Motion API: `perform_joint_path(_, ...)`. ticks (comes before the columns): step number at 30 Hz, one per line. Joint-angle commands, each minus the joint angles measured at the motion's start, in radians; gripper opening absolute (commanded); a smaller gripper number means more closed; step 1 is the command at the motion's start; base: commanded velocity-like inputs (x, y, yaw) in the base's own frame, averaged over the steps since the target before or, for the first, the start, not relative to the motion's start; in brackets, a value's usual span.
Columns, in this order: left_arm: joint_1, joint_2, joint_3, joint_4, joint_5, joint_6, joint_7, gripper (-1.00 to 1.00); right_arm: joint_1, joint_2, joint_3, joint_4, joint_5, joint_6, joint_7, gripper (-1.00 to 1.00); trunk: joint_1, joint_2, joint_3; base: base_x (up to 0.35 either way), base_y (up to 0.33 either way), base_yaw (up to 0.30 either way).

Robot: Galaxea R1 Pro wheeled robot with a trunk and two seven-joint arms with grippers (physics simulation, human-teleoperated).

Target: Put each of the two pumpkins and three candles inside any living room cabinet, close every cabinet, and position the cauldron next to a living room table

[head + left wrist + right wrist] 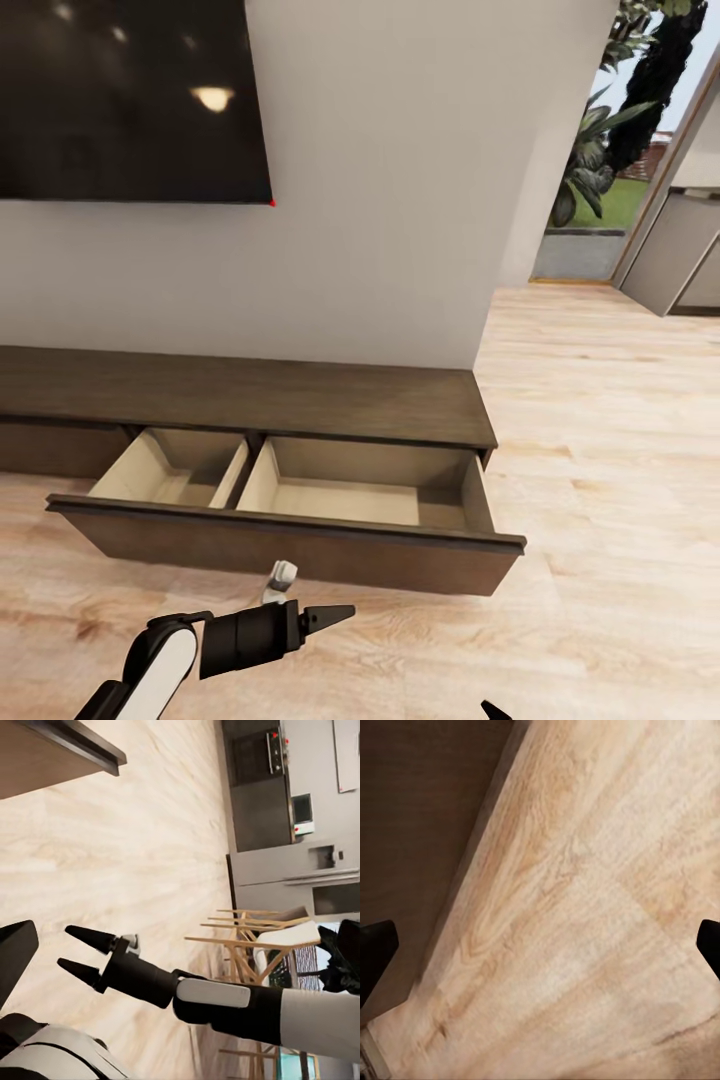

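One wide drawer (290, 510) of the cabinet (240, 395) stands pulled out over the floor (600, 450), both pale compartments bare. The left gripper (330, 615) hovers just before its front; it is parted. The right gripper (540, 945) is spread wide and holds nothing. Rolling forward could knock the protruding drawer front.

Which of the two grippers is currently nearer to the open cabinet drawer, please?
The left. The left gripper hangs over the floor just in front of the open drawer; the right gripper's fingers sit at the picture's lower edge, farther back.
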Motion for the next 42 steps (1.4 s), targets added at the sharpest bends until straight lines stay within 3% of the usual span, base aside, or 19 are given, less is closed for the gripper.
perform_joint_path(1, -0.001, -0.001, -0.001, 0.0, 0.002, 0.004, 0.007, 1.0, 0.0, 0.0, 0.002, 0.0, -0.011, 0.01, 0.003, 1.0, -0.004, 0.007, 0.002, 0.0, 0.0, 0.0)
perform_joint_path(8, -0.001, -0.009, -0.001, 0.002, 0.001, 0.003, 0.025, 1.0, 0.0, 0.001, 0.002, 0.0, -0.011, 0.009, 0.003, 1.0, -0.031, 0.056, 0.024, 0.0, 0.0, 0.0)
perform_joint_path(12, -0.001, -0.01, 0.002, 0.026, 0.002, 0.002, 0.069, 1.0, 0.0, 0.0, 0.001, 0.0, -0.01, 0.008, -0.004, 1.0, -0.046, 0.084, 0.037, 0.0, 0.0, 0.0)
perform_joint_path(19, 0.0, 0.002, 0.016, 0.211, -0.005, -0.015, 0.162, 1.0, 0.0, 0.002, 0.001, 0.0, -0.011, 0.007, -0.007, 1.0, -0.073, 0.133, 0.059, 0.0, 0.0, 0.0)
perform_joint_path(21, 0.001, 0.023, 0.035, 0.298, -0.033, -0.063, 0.178, 1.0, 0.001, 0.004, 0.001, 0.0, -0.011, 0.008, -0.001, 1.0, -0.081, 0.147, 0.065, 0.0, 0.0, 0.0)
perform_joint_path(24, 0.0, 0.053, 0.053, 0.435, -0.11, -0.169, 0.192, 1.0, 0.0, 0.005, 0.001, 0.0, -0.011, 0.01, 0.004, 1.0, -0.092, 0.168, 0.075, 0.0, 0.0, 0.0)
perform_joint_path(26, 0.0, 0.061, 0.057, 0.518, -0.176, -0.265, 0.197, 1.0, 0.0, 0.008, 0.002, -0.001, -0.011, 0.011, 0.003, 1.0, -0.1, 0.182, 0.081, 0.0, 0.0, 0.026)
perform_joint_path(29, -0.001, 0.063, 0.06, 0.599, -0.239, -0.385, 0.226, 1.0, 0.0, 0.011, 0.003, -0.002, -0.009, 0.01, 0.004, 1.0, -0.111, 0.203, 0.09, 0.0, 0.0, 0.162)
perform_joint_path(33, -0.002, 0.058, 0.061, 0.699, -0.264, -0.528, 0.359, 1.0, 0.0, 0.013, 0.009, -0.002, -0.007, 0.008, 0.002, 1.0, -0.127, 0.231, 0.102, 0.0, 0.0, 0.252)
perform_joint_path(36, -0.002, 0.052, 0.061, 0.77, -0.27, -0.607, 0.463, 1.0, 0.0, 0.015, 0.043, -0.002, -0.007, 0.008, -0.004, 1.0, -0.138, 0.252, 0.111, 0.0, 0.0, 0.272)
perform_joint_path(39, -0.002, 0.023, 0.058, 0.807, -0.274, -0.674, 0.509, 1.0, 0.0, 0.017, 0.101, -0.002, -0.007, 0.006, -0.009, 1.0, -0.142, 0.259, 0.113, 0.0, 0.0, 0.277)
perform_joint_path(42, -0.002, 0.006, 0.053, 0.817, -0.275, -0.7, 0.519, 1.0, 0.0, 0.018, 0.141, -0.002, -0.008, -0.02, -0.012, 1.0, -0.142, 0.259, 0.112, 0.0, 0.0, 0.278)
